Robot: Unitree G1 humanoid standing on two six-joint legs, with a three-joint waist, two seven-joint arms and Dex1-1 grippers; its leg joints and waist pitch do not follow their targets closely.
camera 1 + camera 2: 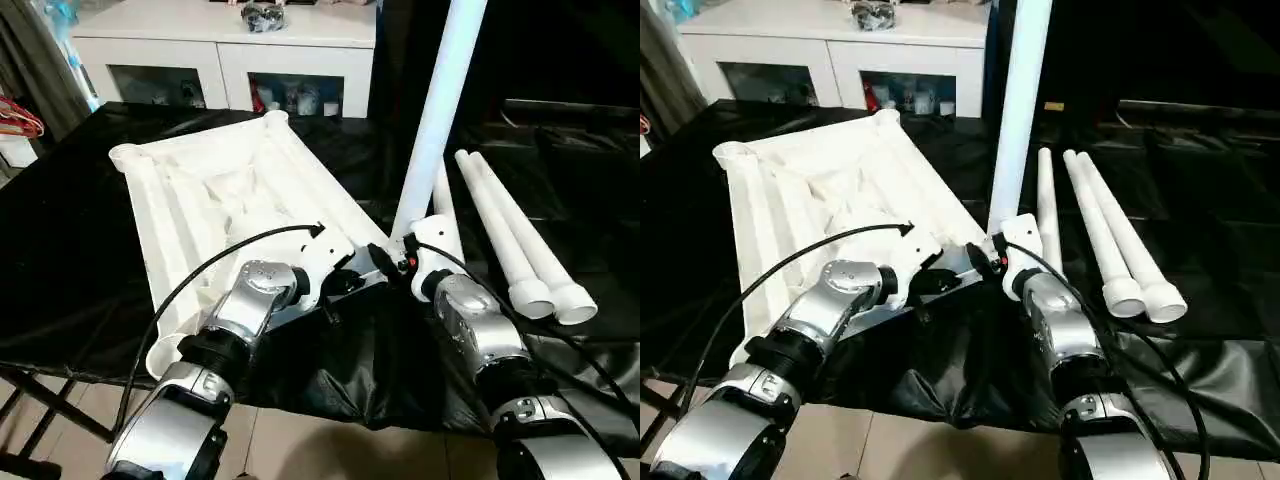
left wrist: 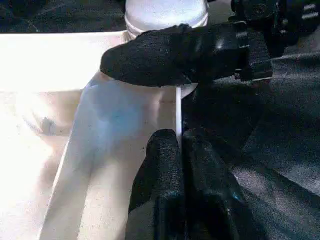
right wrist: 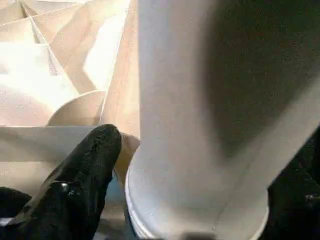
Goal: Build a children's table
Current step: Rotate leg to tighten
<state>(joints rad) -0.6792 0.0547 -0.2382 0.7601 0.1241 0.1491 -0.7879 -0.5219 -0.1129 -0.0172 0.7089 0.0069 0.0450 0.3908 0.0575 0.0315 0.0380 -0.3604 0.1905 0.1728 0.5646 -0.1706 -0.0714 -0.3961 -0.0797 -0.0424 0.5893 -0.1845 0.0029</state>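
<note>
The children's table top (image 1: 200,190) lies upside down, ribs up, on the black-covered work table. One white leg (image 1: 440,100) stands upright in its near right corner socket. My right gripper (image 3: 205,150) is open at the leg's base, one black finger (image 3: 85,180) a little off the tube and the jaws on either side of it. My left gripper (image 2: 179,137) is shut on the top's thin raised rim (image 2: 177,107), right beside that corner. Three more legs (image 1: 510,230) lie side by side to the right.
The black cloth (image 1: 60,250) covers the work table, whose front edge runs just below my forearms. A white cabinet (image 1: 220,40) stands behind the table. Red hangers (image 1: 15,120) show at the far left.
</note>
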